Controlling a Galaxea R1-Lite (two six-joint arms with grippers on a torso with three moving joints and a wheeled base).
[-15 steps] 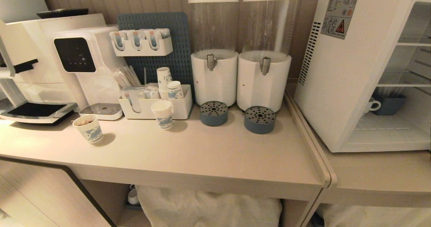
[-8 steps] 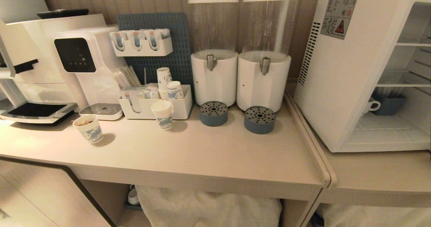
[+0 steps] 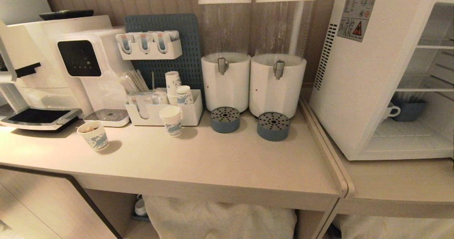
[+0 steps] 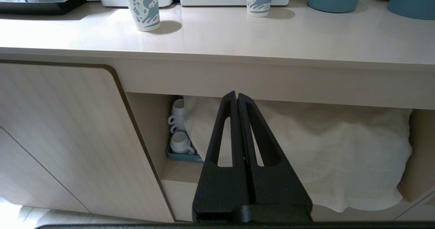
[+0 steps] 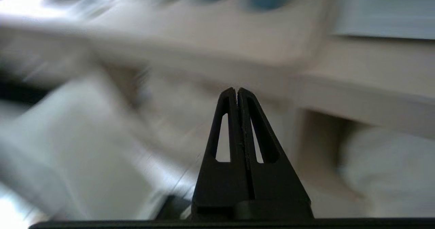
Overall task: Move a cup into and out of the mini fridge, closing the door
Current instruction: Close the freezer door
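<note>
The mini fridge (image 3: 354,83) stands at the right end of the counter in the head view. Its door (image 3: 408,154) seems to lie against the fridge front. The white cup (image 3: 390,110) shows through the glass on the fridge floor, half hidden by the frame. No arm appears in the head view. In the left wrist view my left gripper (image 4: 237,94) is shut and empty, low in front of the counter's open shelf. In the right wrist view my right gripper (image 5: 237,90) is shut and empty, low before the counter front, its surroundings smeared by motion.
A blue box (image 3: 409,110) sits behind the cup. On the counter (image 3: 212,161) stand two drink dispensers (image 3: 226,79), two loose paper cups (image 3: 94,136) (image 3: 171,120), an organiser and a coffee machine (image 3: 35,72). White cloth (image 3: 220,217) and spare mugs (image 4: 180,142) lie under the counter.
</note>
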